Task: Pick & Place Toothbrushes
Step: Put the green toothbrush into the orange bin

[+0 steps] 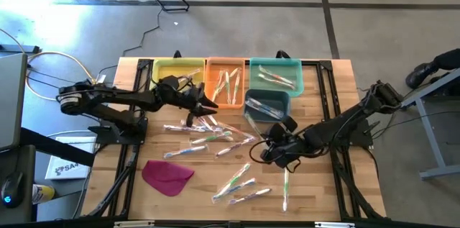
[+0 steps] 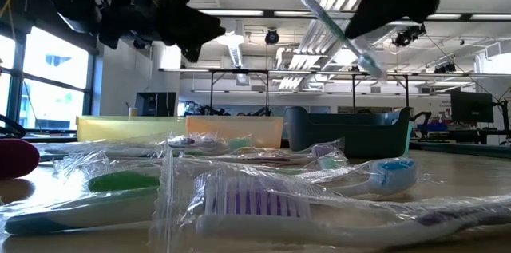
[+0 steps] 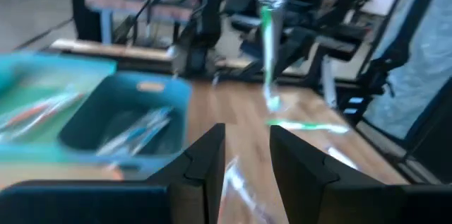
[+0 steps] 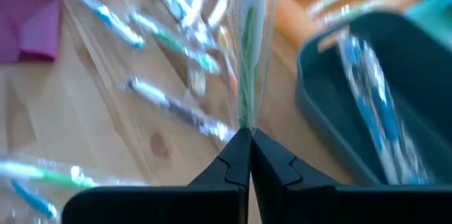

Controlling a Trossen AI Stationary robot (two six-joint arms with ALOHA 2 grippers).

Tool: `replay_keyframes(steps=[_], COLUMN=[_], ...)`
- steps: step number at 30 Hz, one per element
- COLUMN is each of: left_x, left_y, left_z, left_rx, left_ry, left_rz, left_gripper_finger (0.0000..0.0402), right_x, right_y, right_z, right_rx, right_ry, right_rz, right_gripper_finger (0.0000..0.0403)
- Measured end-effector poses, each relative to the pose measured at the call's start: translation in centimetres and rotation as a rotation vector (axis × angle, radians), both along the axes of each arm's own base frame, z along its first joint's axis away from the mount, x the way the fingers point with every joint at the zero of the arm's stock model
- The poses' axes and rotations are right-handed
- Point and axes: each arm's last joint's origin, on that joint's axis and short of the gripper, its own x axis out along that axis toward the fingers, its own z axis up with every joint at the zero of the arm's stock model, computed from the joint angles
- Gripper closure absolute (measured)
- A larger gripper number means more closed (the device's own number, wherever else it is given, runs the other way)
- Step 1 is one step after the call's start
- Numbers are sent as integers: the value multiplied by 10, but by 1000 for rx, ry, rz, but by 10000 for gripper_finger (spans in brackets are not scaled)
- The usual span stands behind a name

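Right gripper [image 4: 248,138] clamps a green-handled wrapped toothbrush [image 4: 247,54] beside the dark blue-grey plastic bin [image 1: 267,103]; left gripper [image 3: 247,146], fingers apart, hovers over scattered wrapped toothbrushes [image 1: 208,136].

Bins [image 3: 106,111] and toothbrushes [image 4: 169,47] smear with motion blur in both wrist views. Low view: arms cut off by upper edge; bin contents hidden behind walls.
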Motion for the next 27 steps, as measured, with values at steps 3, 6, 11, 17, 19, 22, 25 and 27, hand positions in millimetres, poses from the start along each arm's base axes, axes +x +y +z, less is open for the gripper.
replay_keyframes(steps=[3,6,11,17,19,22,25,27], left_x=[7,13,27,48,54,60,64,65], left_y=[-10,-20,-33,-38,-38,-37,-37,-37], left_z=[0,1,13,29,33,37,38,39], left_rx=[23,41,47,-8,-8,-8,-11,-10], left_ry=[-62,-107,-160,-185,-182,-181,-166,-164], left_rz=[-46,-87,-112,-95,-98,-98,-102,-102], left_gripper_finger=[291,291,291,291,291,291,291,291], right_x=[7,15,25,31,31,32,32,32], right_y=[-4,-8,-13,-18,-20,-20,-20,-20], right_z=[4,8,15,20,20,20,20,20], right_rx=[-42,-68,-111,-153,-157,-159,-158,-157], right_ry=[-51,-92,-147,-171,-172,-172,-173,-175], right_rz=[5,23,63,91,88,84,84,83], right_gripper_finger=[400,400,400,400,400,400,400,401])
